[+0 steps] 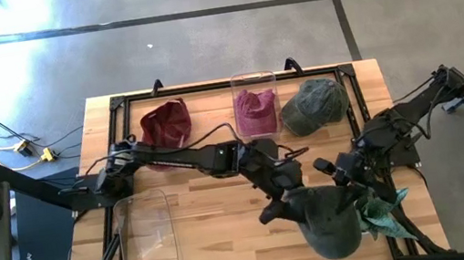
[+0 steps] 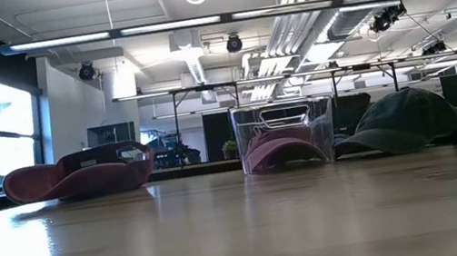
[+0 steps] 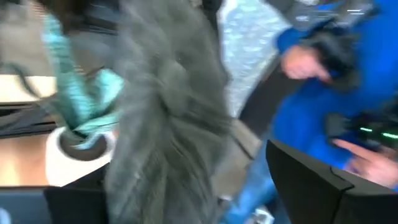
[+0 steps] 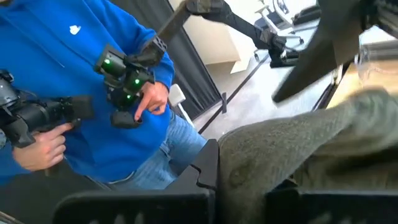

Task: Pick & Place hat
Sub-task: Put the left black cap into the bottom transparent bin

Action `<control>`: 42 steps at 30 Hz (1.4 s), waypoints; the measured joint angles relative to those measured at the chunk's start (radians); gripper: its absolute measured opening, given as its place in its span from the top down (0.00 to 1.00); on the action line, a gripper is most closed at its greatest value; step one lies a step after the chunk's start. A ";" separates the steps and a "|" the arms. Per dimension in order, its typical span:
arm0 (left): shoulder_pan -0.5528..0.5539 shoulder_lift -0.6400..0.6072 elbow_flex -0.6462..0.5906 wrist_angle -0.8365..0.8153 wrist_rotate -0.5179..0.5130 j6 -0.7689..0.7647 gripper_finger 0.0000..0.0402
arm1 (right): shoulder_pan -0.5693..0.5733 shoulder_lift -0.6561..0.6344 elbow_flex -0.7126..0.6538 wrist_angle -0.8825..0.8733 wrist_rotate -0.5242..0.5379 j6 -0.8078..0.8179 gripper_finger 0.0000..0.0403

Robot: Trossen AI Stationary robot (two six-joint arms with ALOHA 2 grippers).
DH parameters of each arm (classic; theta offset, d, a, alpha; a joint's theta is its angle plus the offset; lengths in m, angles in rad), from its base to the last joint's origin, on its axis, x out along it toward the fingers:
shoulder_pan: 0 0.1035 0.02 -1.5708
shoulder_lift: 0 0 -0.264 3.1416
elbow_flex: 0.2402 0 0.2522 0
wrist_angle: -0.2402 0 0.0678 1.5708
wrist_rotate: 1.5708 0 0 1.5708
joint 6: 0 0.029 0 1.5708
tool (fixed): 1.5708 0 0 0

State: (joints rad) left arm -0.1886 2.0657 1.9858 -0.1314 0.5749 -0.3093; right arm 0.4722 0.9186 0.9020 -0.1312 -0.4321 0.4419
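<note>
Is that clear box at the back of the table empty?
No. The clear box holds a maroon hat, seen through its wall in the low view and inside its rim from above.

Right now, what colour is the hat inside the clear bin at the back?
Maroon. The hat sits in the bin; the low view shows it best.

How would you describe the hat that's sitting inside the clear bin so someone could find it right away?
Start at the far edge of the wooden table, where three hats sit in a row. The middle one, the maroon hat, sits inside a tall clear bin. Its neighbours, another maroon hat and an olive green hat, lie bare on the wood.
</note>
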 joint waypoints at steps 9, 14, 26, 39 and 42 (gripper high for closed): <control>-0.008 0.002 -0.001 0.034 0.146 -0.034 0.65 | 0.000 -0.081 0.000 -0.091 0.090 0.007 0.99; -0.007 -0.012 0.000 0.093 0.220 -0.091 0.89 | 0.002 -0.090 0.000 -0.137 0.089 0.036 0.99; -0.002 -0.019 -0.001 0.049 0.208 -0.125 0.91 | 0.060 -0.075 0.000 -0.124 0.103 0.029 0.99; 0.105 -0.053 -0.004 -0.291 0.129 -0.044 0.50 | 0.083 -0.062 0.000 -0.100 0.127 0.024 1.00; 0.101 -0.096 0.002 -0.323 0.024 0.073 0.48 | 0.093 -0.062 0.000 -0.100 0.151 0.026 0.99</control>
State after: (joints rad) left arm -0.0877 1.9700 1.9877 -0.4543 0.5992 -0.2365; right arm 0.5656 0.8566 0.9020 -0.2315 -0.2811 0.4684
